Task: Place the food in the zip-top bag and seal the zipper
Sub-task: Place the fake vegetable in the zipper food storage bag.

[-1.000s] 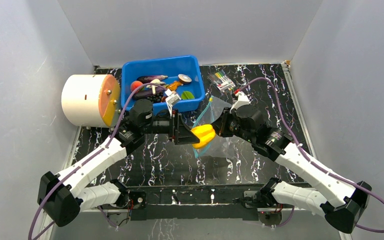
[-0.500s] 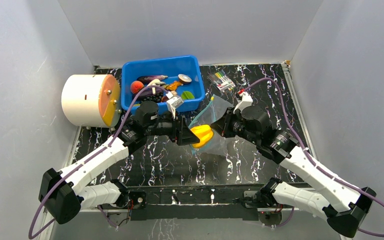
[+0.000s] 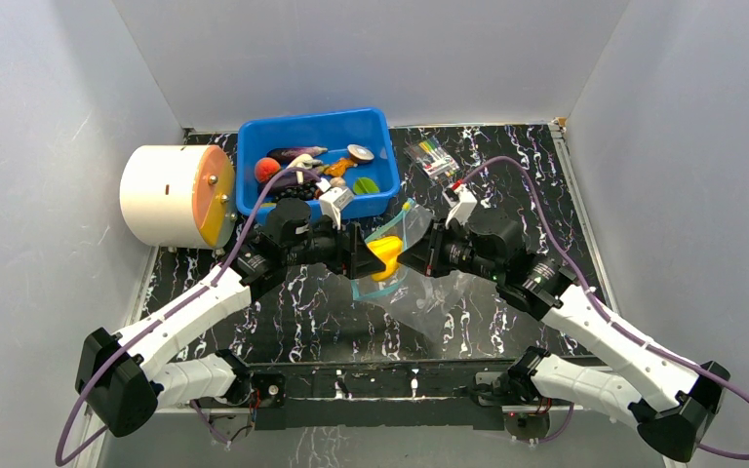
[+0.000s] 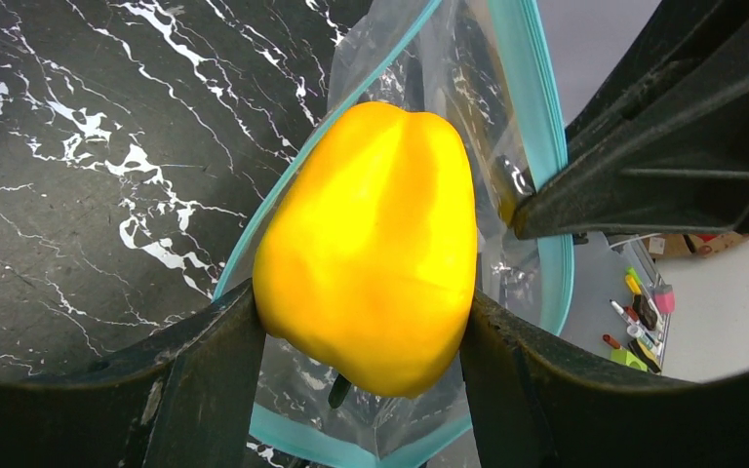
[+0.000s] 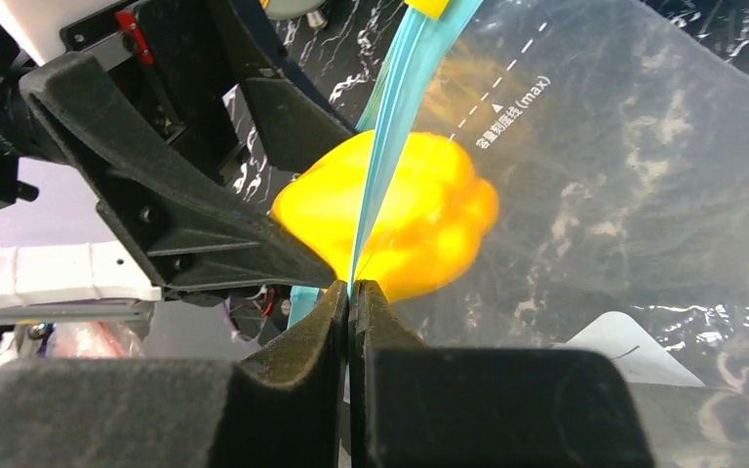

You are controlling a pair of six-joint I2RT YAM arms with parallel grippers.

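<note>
Black, white-veined surface fills the floor of a grey-walled enclosure, and both arms meet above its middle. The left end effector has its fingers set partway apart and pressed against both sides of the yellow pepper, gripping it firmly. The right end effector is fully closed, pinching the teal zipper edge of the zip-top bag between its fingertips. The bag's mouth gapes toward the left arm, and the pepper sits right in that opening: the right wrist view shows one part of it behind the clear film and the other part outside the teal strip. At the back of the surface stands a blue bin with more food in it, including a purple eggplant, an orange fruit, and a green slice. A white drum with an orange face lies to the left of the bin, and a small packet of markers lies to the bin's right.
</note>
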